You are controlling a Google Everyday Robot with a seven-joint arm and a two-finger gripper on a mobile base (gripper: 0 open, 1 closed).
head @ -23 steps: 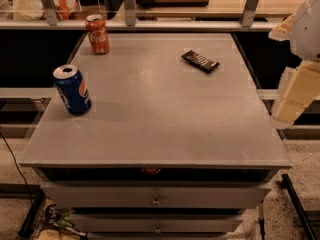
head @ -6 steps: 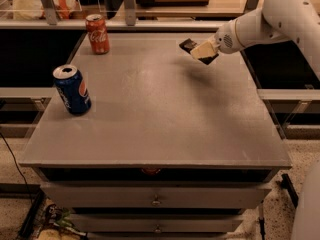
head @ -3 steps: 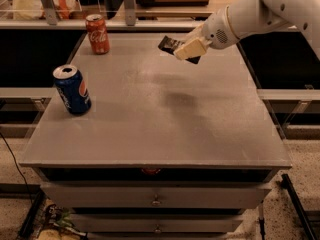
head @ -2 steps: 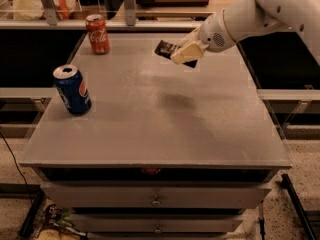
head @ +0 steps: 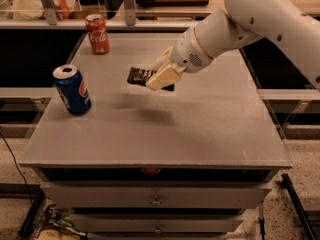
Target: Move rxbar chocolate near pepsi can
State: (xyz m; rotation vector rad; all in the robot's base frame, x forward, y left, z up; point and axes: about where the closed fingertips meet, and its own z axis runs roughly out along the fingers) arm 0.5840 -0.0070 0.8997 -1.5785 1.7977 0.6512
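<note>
My gripper is shut on the rxbar chocolate, a thin black-wrapped bar, and holds it in the air above the middle of the grey table. The bar's left end sticks out past the pale fingers; its shadow lies on the tabletop below. The pepsi can, blue with a silver top, stands upright near the table's left edge, well to the left of the bar and a little nearer the front.
A red Coca-Cola can stands at the table's back left corner. A shelf with bags and boxes runs behind the table. Drawers sit under the front edge. My white arm reaches in from the upper right.
The gripper took the bar from the back right of the table, lifted it, and has carried it leftward and toward the front, closer to the pepsi can.
</note>
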